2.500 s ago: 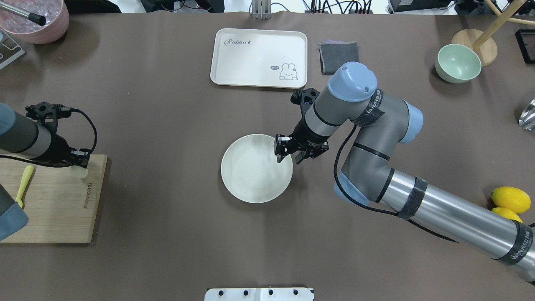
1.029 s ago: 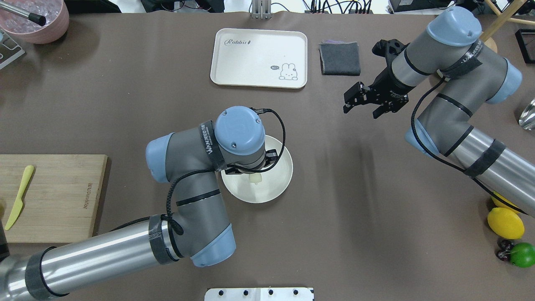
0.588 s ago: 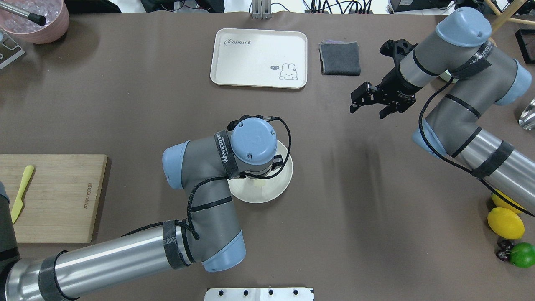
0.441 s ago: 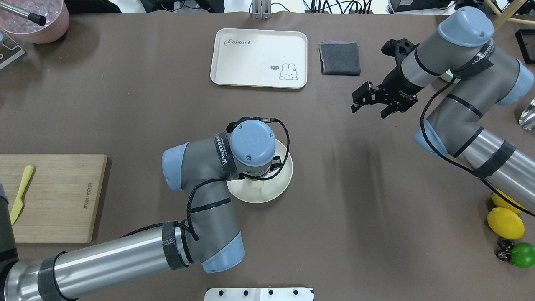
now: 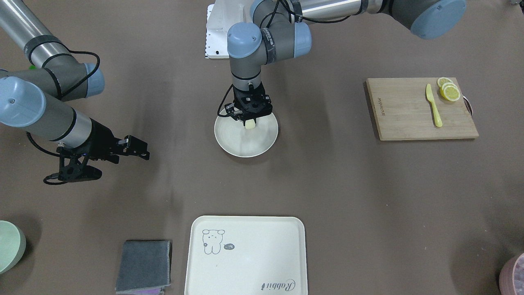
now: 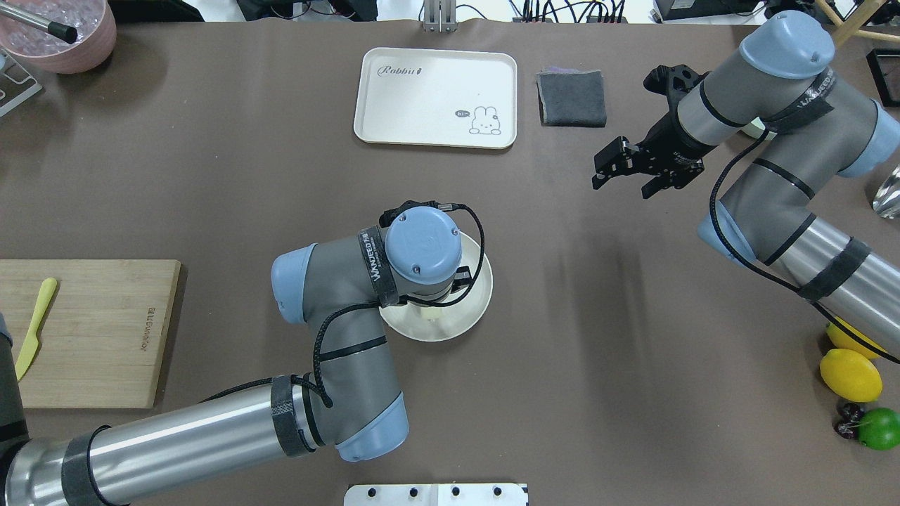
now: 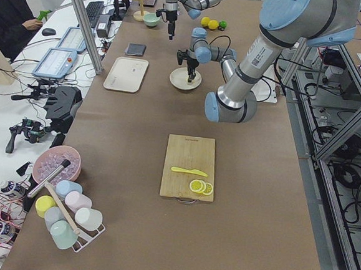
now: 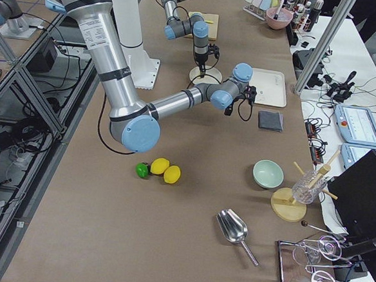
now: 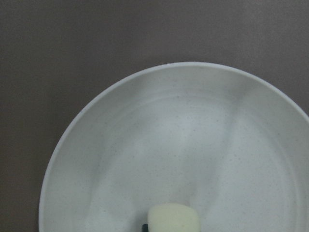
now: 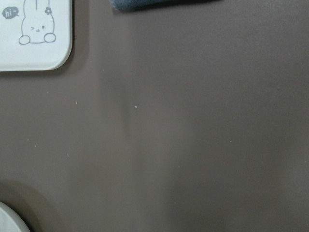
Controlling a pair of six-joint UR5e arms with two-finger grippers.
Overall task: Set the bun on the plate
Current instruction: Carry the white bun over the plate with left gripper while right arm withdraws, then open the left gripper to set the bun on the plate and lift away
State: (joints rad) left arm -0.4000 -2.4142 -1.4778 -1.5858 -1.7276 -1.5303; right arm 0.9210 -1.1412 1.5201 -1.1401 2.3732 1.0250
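The round cream plate [image 5: 241, 143] sits mid-table, and my left gripper [image 5: 249, 119] points straight down over its near half. Its fingers are shut on the bun [image 5: 249, 124], a small pale block held low over or on the plate's surface; which, I cannot tell. In the left wrist view the bun [image 9: 173, 220] shows at the bottom edge above the plate [image 9: 169, 135]. From overhead the wrist hides most of the bun [image 6: 430, 314]. My right gripper [image 6: 621, 188] hovers open and empty far off at the back right, away from the plate [image 6: 464, 316].
A cream tray with a rabbit drawing [image 6: 436, 97] and a folded grey cloth [image 6: 571, 98] lie behind the plate. A wooden cutting board [image 5: 421, 108] carries a yellow knife [image 5: 433, 104] and lemon slices [image 5: 448, 91]. Lemons [image 6: 851, 374] and a lime sit at the right edge.
My left arm came from the cutting board to the plate carrying the bun and has settled lower over it. The right arm left the plate and moved to the back right.
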